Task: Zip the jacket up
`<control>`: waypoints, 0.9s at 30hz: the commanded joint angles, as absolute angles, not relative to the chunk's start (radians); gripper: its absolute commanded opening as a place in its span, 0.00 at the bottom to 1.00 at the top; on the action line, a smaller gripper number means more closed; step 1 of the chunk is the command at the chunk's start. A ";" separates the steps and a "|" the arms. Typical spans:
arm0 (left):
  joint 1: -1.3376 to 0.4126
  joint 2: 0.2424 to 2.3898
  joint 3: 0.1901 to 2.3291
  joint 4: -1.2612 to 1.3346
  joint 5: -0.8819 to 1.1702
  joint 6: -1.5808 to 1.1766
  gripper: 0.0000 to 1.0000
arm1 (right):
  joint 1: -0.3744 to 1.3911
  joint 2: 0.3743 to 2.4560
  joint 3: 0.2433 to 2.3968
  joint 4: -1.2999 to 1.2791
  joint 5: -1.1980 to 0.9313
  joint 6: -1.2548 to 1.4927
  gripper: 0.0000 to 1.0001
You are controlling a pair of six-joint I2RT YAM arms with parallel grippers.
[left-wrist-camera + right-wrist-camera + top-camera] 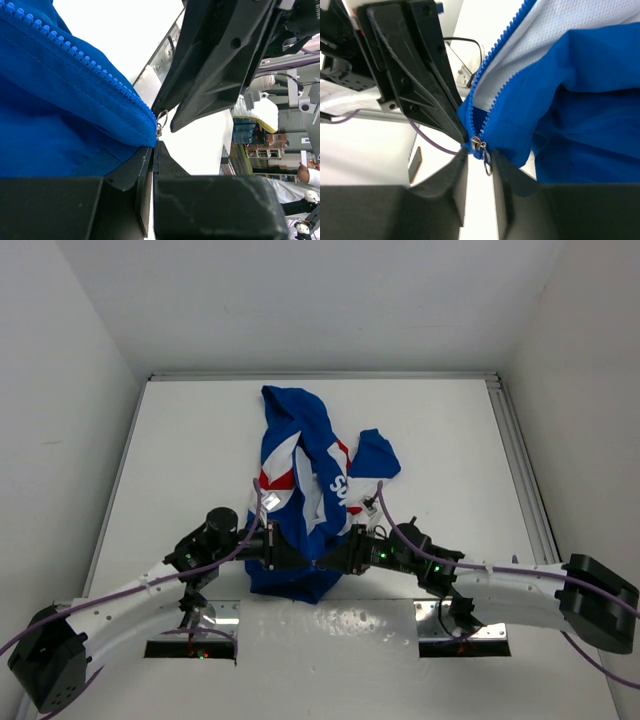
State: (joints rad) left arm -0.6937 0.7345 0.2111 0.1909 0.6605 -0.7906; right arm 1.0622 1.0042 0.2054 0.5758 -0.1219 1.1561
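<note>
The blue jacket (300,470) with red and white panels lies crumpled mid-table, its hem toward the arms. Both grippers meet at the hem. My left gripper (298,556) is shut on the hem's corner at the zipper's bottom end (150,140), with blue teeth (75,52) running up and left. The metal slider with its ring pull (159,122) sits just above the left fingertips. My right gripper (336,554) is open, its fingers on either side of the ring pull (487,164) without pinching it. The slider (477,144) sits at the bottom of the open zipper, white lining (545,40) showing above.
The left gripper's black body (415,65) fills the right wrist view's upper left, close against the slider. The right gripper's body (225,55) looms in the left wrist view. A metal rail (520,460) runs along the table's right edge. White walls enclose the table.
</note>
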 commanded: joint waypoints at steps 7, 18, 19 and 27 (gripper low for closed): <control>-0.684 0.713 0.235 0.229 0.655 -0.788 0.00 | 1.060 1.017 0.210 0.641 -0.155 1.167 0.30; -0.684 0.713 0.219 0.242 0.657 -0.801 0.00 | 1.060 1.045 0.229 0.649 -0.178 1.163 0.23; -0.684 0.710 0.221 0.244 0.655 -0.802 0.00 | 1.058 1.049 0.227 0.653 -0.179 1.169 0.23; -0.684 0.722 0.228 0.249 0.660 -0.796 0.00 | 1.060 1.065 0.238 0.649 -0.190 1.167 0.22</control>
State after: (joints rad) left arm -0.6937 0.7261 0.2111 0.1913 0.6544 -0.7944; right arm 1.0618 1.0603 0.2058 0.5987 -0.1692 1.1637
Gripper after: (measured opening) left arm 0.007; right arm 0.230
